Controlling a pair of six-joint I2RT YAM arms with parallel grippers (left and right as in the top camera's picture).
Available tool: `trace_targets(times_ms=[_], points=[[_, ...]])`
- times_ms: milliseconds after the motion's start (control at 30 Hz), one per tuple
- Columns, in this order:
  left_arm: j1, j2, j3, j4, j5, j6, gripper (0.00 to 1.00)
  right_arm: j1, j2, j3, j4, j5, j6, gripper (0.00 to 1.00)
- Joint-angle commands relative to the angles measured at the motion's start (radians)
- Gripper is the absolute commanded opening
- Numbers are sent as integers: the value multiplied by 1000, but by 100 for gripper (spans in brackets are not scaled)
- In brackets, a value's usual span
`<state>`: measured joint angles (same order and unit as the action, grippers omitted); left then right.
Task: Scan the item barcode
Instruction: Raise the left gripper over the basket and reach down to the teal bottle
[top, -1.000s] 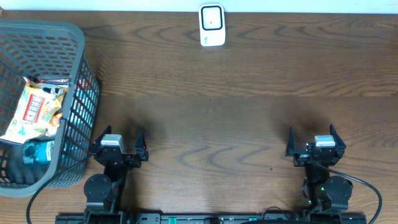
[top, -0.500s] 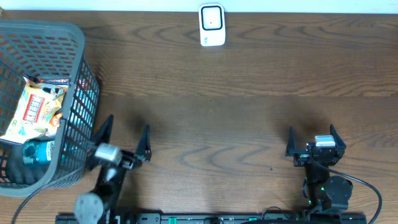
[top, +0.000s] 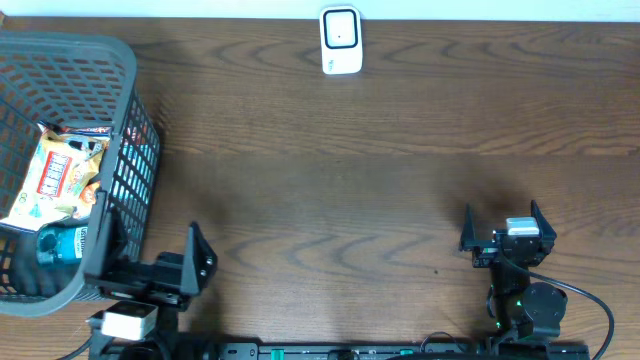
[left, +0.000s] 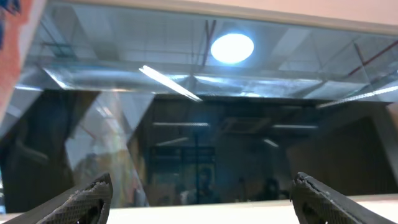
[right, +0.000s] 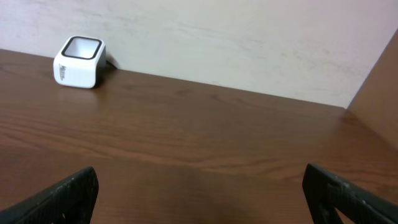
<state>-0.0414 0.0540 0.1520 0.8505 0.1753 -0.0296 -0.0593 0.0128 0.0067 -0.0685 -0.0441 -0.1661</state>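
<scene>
The white barcode scanner (top: 340, 40) stands at the far edge of the table, mid-width, and shows at the upper left (right: 79, 62) in the right wrist view. The items lie in the grey basket (top: 70, 45) at the left: a yellow snack packet (top: 60, 180) and a blue bottle (top: 62, 243). My left gripper (top: 150, 240) is open and empty beside the basket's near right corner. It is tipped upward, so its wrist view shows a dark glass pane with reflected lights between the fingers (left: 202, 183). Open and empty too, my right gripper (top: 502, 215) hangs low over bare wood (right: 199, 177) at the near right.
The wooden table (top: 380, 170) runs from the basket to the right edge. A pale wall (right: 249, 37) rises behind the scanner. One left finger (top: 105, 230) overlaps the basket's right wall in the overhead view.
My left arm has swung up and to the left, tipping the gripper back toward the basket's corner. The right arm has not moved.
</scene>
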Motion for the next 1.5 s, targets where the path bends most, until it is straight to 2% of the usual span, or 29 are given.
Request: trace_targets(times_ms=[0, 133, 300, 367, 567, 700, 933, 1133, 1233, 1367, 1467], points=[[-4, 81, 125, 12, -50, 80, 91, 10, -2, -1, -3, 12, -7, 99], [-4, 245, 296, 11, -50, 139, 91, 10, -2, -1, -3, 12, -7, 99], [-4, 473, 549, -48, -50, 141, 91, 10, -2, -1, -3, 12, -7, 99], [-4, 557, 673, -156, -49, 141, 91, 10, -2, -1, -3, 12, -7, 100], [-3, 773, 1075, -657, -51, 155, 91, 10, -2, -1, -3, 12, -7, 99], [-3, 871, 1232, -848, -85, 168, 91, 10, -2, -1, -4, 12, -7, 99], [1, 912, 1300, -1070, -253, 168, 91, 10, -2, -1, -4, 12, -7, 99], [3, 888, 1299, -1419, -388, 167, 91, 10, -2, -1, -3, 12, -7, 99], [3, 895, 1294, -1540, -386, 167, 91, 10, -2, -1, -3, 12, -7, 99], [3, 907, 1292, -1579, -386, 168, 91, 10, -2, -1, -4, 12, -7, 99], [3, 903, 1292, -1530, -416, 168, 91, 10, -2, -1, -3, 12, -7, 99]])
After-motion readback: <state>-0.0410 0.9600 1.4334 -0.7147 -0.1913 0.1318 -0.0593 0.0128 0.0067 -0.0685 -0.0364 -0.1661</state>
